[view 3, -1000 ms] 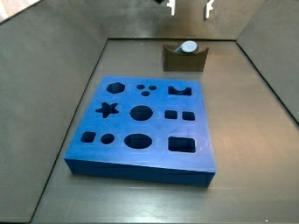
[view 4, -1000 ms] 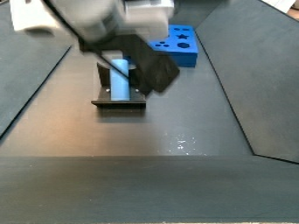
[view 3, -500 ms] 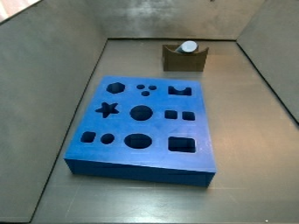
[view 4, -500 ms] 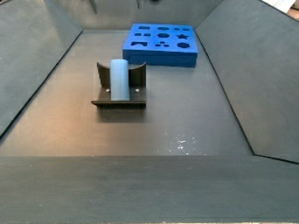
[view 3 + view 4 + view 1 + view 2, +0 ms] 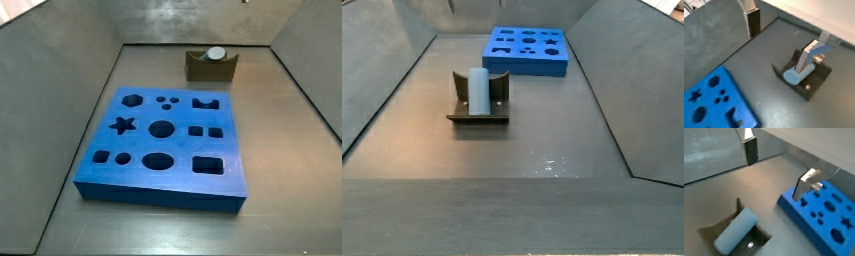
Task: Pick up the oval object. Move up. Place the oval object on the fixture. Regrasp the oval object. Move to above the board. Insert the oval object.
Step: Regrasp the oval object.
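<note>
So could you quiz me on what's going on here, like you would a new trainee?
1. True or false: the oval object lies in the fixture.
2. The gripper is: A) clamped on the oval object, B) open, holding nothing.
3. Is any hole of the board filled?

Key: 1 true. 2 B; in both wrist views it is above the floor, apart from the peg. 3 No, none.

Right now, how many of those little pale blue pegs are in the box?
1. The oval object lies in the fixture, apart from the board. The open gripper is above, holding nothing. None looks hidden.
</note>
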You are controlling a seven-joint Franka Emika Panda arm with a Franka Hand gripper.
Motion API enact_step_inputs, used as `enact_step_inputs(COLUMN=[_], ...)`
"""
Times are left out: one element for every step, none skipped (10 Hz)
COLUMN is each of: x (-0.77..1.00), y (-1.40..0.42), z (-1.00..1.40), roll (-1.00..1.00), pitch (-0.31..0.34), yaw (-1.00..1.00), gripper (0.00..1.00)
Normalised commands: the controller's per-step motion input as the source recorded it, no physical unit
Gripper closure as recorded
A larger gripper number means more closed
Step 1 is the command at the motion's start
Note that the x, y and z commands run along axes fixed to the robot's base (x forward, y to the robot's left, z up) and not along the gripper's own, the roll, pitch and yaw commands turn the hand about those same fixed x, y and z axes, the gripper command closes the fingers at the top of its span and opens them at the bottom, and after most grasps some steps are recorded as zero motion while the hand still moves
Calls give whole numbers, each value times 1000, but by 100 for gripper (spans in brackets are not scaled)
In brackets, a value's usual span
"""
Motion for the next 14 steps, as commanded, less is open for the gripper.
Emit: enact_step_inputs(x=[-21,-18,-15,-18,-17,-9,-1,14,29,44,54,68,77,96], y=[-28,-23,-19,-18,-20,-17,-17,-23,-23,-28,-27,-31,-32,-37], z=[5,-1,-3,-3,1,9,1,-12,-11,-10,-9,-15,-16,-18], roll=[1000,1000,1000,1000,1000,1000,1000,1000,1000,1000,1000,1000,1000,1000], pitch=[1,-3,-8,-9,-8,-1,0,8,17,31,43,66,80,126], yaw=[-4,-3,-1,0,1,3,4,6,9,12,17,24,30,53], gripper=[0,0,0,0,0,0,0,0,0,0,0,0,0,0])
